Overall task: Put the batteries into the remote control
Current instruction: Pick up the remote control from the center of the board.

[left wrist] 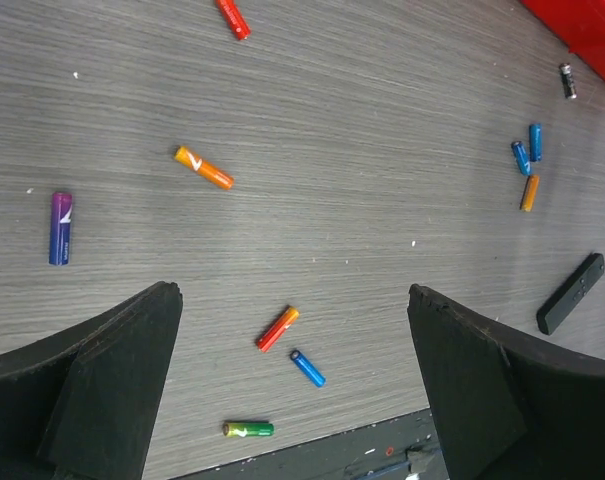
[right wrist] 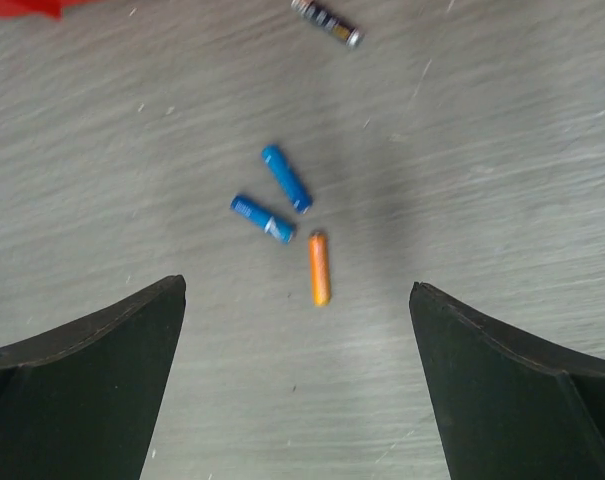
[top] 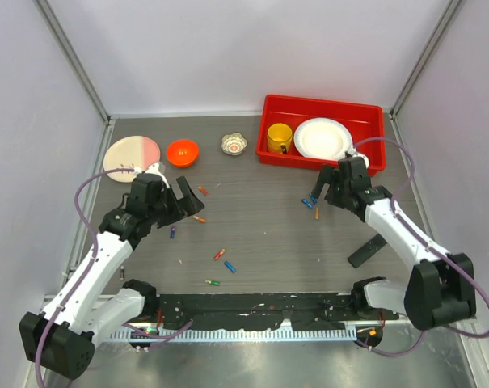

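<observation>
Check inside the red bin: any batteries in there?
The red bin holds a yellow mug and a white plate. Nothing else shows on its bare floor. Whatever might lie under the plate or the mug is covered.

Blue, orange batteries (right wrist: 285, 178); black remote control (top: 367, 250)

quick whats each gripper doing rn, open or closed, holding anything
Left gripper: open, holding nothing.
Right gripper: open, holding nothing.

Top view high overhead, wrist views low, both showing blue batteries (right wrist: 285, 179) (left wrist: 534, 141)
</observation>
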